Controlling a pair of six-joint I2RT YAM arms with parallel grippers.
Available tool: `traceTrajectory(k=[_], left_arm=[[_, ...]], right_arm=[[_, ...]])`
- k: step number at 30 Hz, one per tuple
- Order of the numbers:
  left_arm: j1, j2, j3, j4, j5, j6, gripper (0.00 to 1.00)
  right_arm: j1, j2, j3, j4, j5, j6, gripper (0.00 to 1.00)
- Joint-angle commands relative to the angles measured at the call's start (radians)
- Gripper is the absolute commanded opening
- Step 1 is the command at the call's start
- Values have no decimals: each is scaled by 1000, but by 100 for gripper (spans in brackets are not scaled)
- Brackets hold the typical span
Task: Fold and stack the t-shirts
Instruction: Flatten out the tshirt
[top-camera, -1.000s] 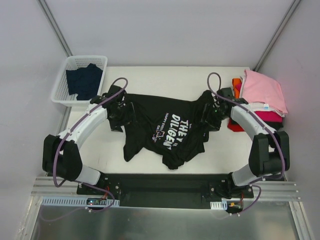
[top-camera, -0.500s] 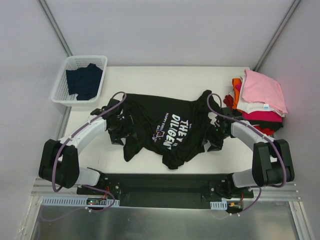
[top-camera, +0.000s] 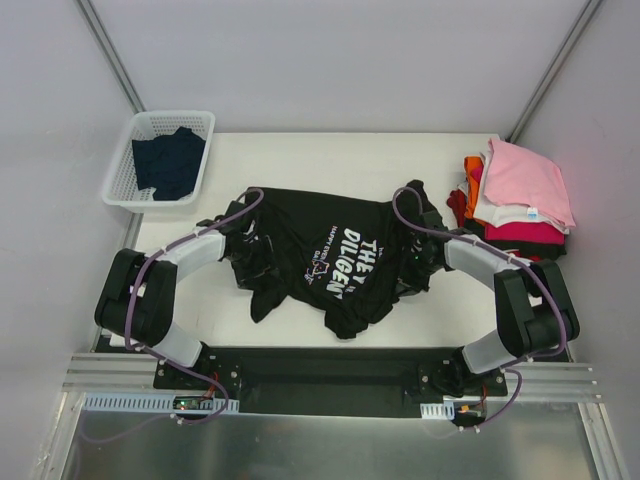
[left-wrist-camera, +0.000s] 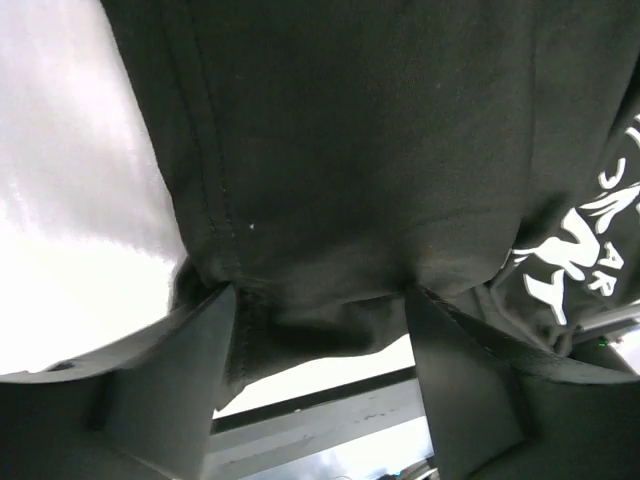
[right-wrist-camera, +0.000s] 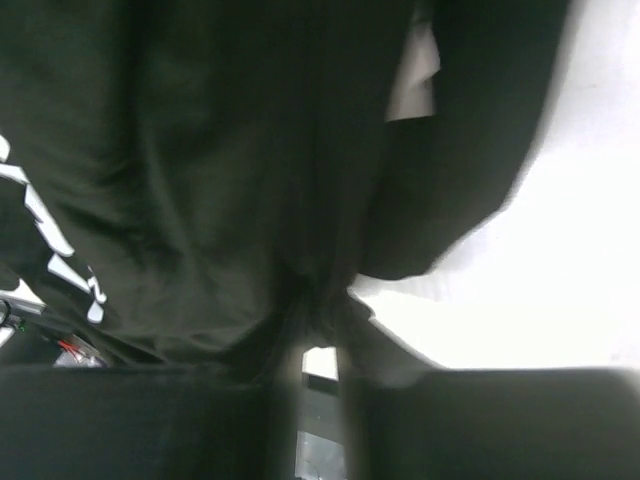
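From the top external view, the black t-shirt (top-camera: 320, 250) lies crumpled and spread across the middle of the table (top-camera: 330, 155), chest side up, with its white lettering (top-camera: 348, 262) running slantwise. The left gripper (top-camera: 248, 262) sits low at the shirt's left edge and the right gripper (top-camera: 413, 268) at its right edge, both dark against the dark cloth, so their jaws cannot be read from here. At the far left corner a white basket (top-camera: 125, 165) holds a dark navy t-shirt (top-camera: 170, 160). On the right edge of the table is a stack of t-shirts (top-camera: 510, 215), with a pink t-shirt (top-camera: 525, 175) on top and white, magenta, red and orange layers showing under it.

In the left wrist view, the left gripper (left-wrist-camera: 320, 300) has its fingers (left-wrist-camera: 170, 370) spread wide. A bunched fold of the black t-shirt (left-wrist-camera: 380, 150) sags into the gap and touches both fingertips. Part of the white lettering (left-wrist-camera: 590, 250) shows at the right.

The right wrist view is blurred. The right gripper (right-wrist-camera: 320, 345) has its fingers (right-wrist-camera: 200, 420) drawn nearly together, clamped on a gathered fold of the black t-shirt (right-wrist-camera: 220, 160) that pulls down into the narrow gap.
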Motion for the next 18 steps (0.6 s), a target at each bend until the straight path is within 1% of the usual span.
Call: traceTrajectory(k=[1,2,3,7,13,16,18], left_arm=[[-12,-14,-25,27,28,-31,55],[-10,-28,-30,29,29,-35,47],[-12,-35,-34,29,33,-37,28],[-12,-98,-20,-25,31,-43,0],[-10,-181,65,-193,-12,-16,0],[-10,-216,101,-272,-24,4,3],[-10,-235,116,-321,-35,17,4]], right_arm=[[31,-8,31,-8,-15,25,7],[32,-14,31,-18,-13,22,4],[34,-31,32,-26,-12,18,1],[36,-96,57,-110,16,4,1],[36,-241,114,-294,74,2,1],[37,-289,135,-403,94,13,1],[36,-304,144,-443,103,15,2]])
